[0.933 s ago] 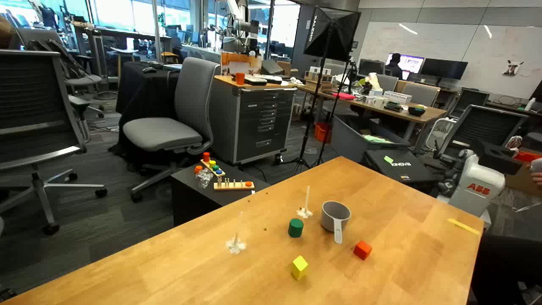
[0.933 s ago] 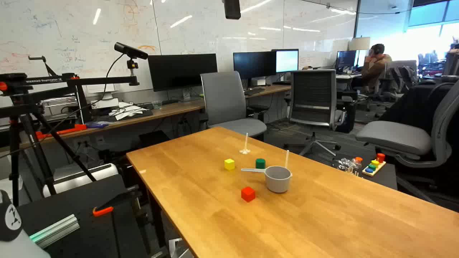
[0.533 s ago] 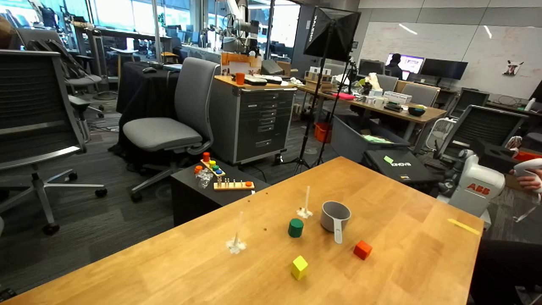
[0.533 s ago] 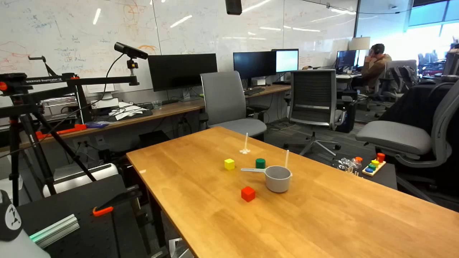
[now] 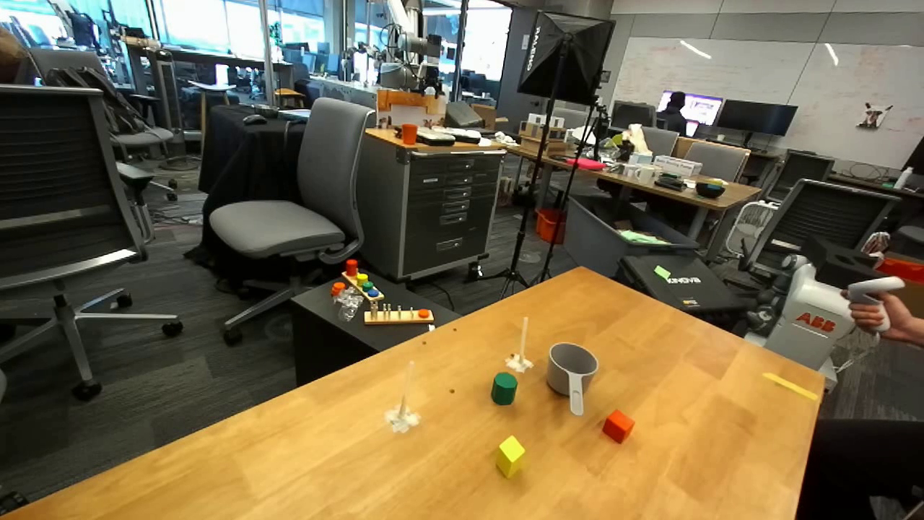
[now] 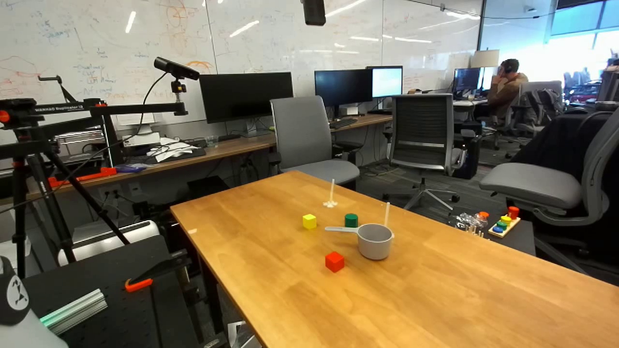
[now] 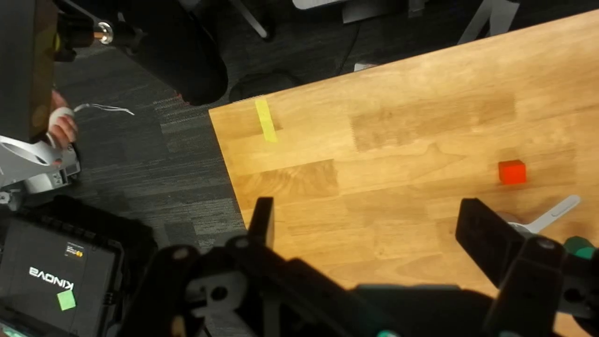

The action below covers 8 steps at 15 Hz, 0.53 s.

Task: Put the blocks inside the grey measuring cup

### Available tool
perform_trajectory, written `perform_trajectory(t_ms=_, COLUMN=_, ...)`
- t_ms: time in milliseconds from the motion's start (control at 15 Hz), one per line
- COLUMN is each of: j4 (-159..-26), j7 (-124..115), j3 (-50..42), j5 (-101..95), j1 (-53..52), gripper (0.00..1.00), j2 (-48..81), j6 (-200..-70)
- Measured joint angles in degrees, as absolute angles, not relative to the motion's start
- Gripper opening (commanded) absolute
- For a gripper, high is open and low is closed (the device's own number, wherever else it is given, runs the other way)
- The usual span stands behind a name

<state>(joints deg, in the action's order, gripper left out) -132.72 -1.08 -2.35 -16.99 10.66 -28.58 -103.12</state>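
Into fuller view comes a hand [image 5: 894, 318]; the tool [image 7: 367, 210] gapes; red cube [image 5: 619, 427], yellow cube [image 5: 510, 456], green cylinder [image 5: 504, 389], round cup [image 5: 560, 377] dot the grainy table [image 5: 325, 455].

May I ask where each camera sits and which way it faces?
In an exterior view: higher than the table, facing across it to a drawer cabinet; a person's hand shows.
In an exterior view: also higher, facing a whiteboard; a dark piece and logoed casing may be the robot's.
Wrist view: on the wrist, looking down past the table corner; the open gripper and a person's hand show.
Both exterior views share the measuring cup, red block, yellow block and green block.
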Motion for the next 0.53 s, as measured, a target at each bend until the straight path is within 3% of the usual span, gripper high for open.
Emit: perform_trajectory(t_ms=533, j4=-134.8, j7=-7.5, j3=1.9, j5=-17.0, j1=4.6, gripper=1.00, j2=-16.3, j6=-111.2)
